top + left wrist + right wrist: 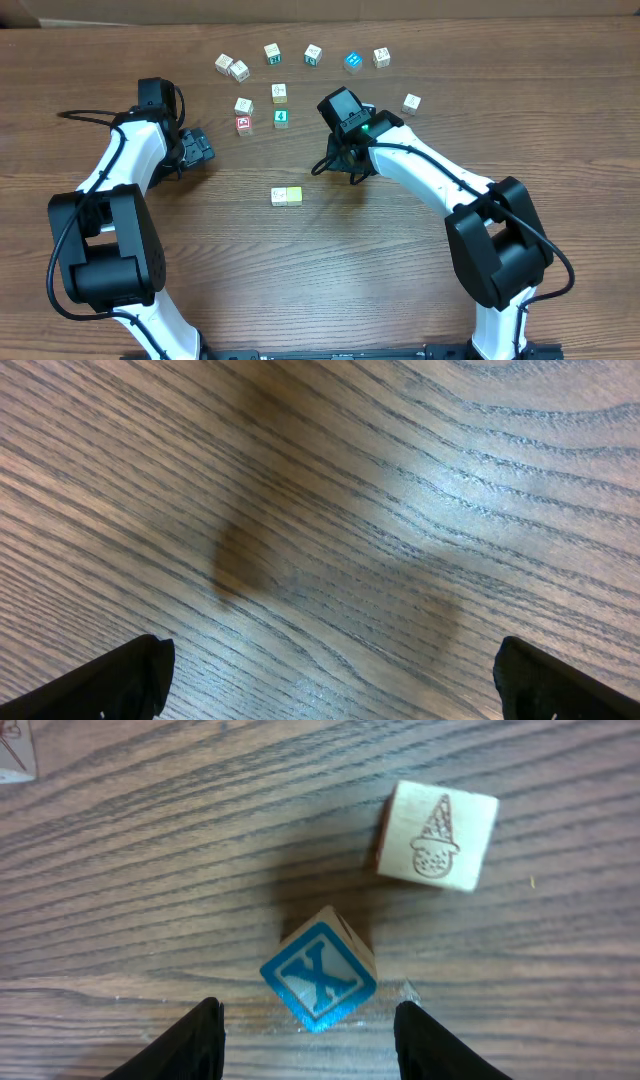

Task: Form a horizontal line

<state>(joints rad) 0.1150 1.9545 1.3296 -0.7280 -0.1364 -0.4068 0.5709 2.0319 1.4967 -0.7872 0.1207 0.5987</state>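
A white cube (280,196) and a pale yellow cube (294,195) sit touching side by side at the table's middle. The pale cube with a blue X (320,970) lies turned like a diamond on the wood. Its near corner reaches just between the tips of my right gripper (308,1020), which is open and not touching it. From overhead my right gripper (336,165) hides that cube. The red-faced cube (243,124) rests up left, under a white one (244,105). My left gripper (200,148) is open over bare wood (335,670), holding nothing.
A pale cube with an ice-cream cone drawing (437,835) lies just beyond the blue X cube, to its right. Green cube (281,118), another pale cube (279,93) and a row of several cubes (313,54) lie along the back. A lone cube (411,102) sits at right.
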